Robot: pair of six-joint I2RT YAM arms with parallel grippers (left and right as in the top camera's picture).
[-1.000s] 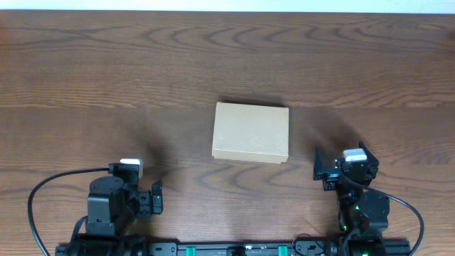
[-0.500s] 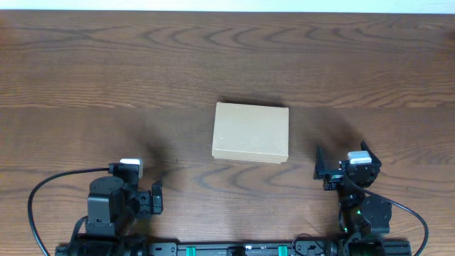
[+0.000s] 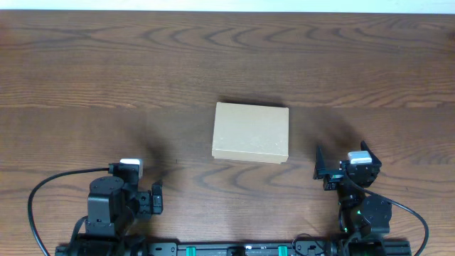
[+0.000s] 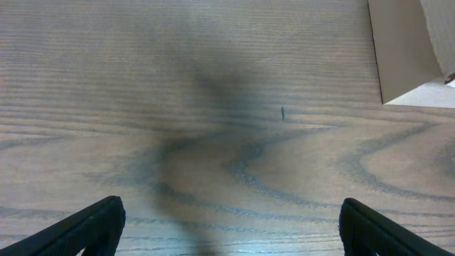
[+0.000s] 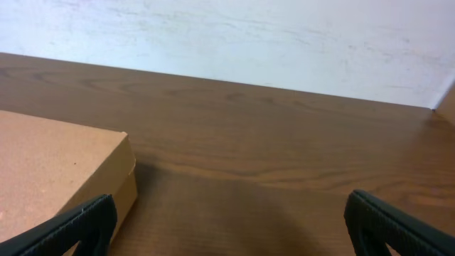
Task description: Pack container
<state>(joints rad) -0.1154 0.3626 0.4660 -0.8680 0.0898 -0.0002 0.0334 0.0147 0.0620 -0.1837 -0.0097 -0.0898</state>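
Container (image 3: 251,133) is the only task thing in view: a plain tan box that lies about in the middle of the tabletop (image 3: 106,64), well apart from both arms. Its lid seems to lie flat and closed, as far as the overhead view shows. The left fingers (image 4: 92,224) are spread wide and grasp nothing; they hang over bare wood near the left part of the front edge, and only a corner of the container shows in the left wrist view. The right fingers (image 5: 78,224) are also released and empty, near the right part of the front edge, with the container just ahead and to one side of them but not touching. No item for packing is visible anywhere. I judge that no step is in hand now: either the packing is finished and the arms rest, or it is not yet begun, and I cannot tell which. If it is to begin, the next move calls for one arm to reach the lid's free edge and lift it, while the other steadies the light box against sliding.
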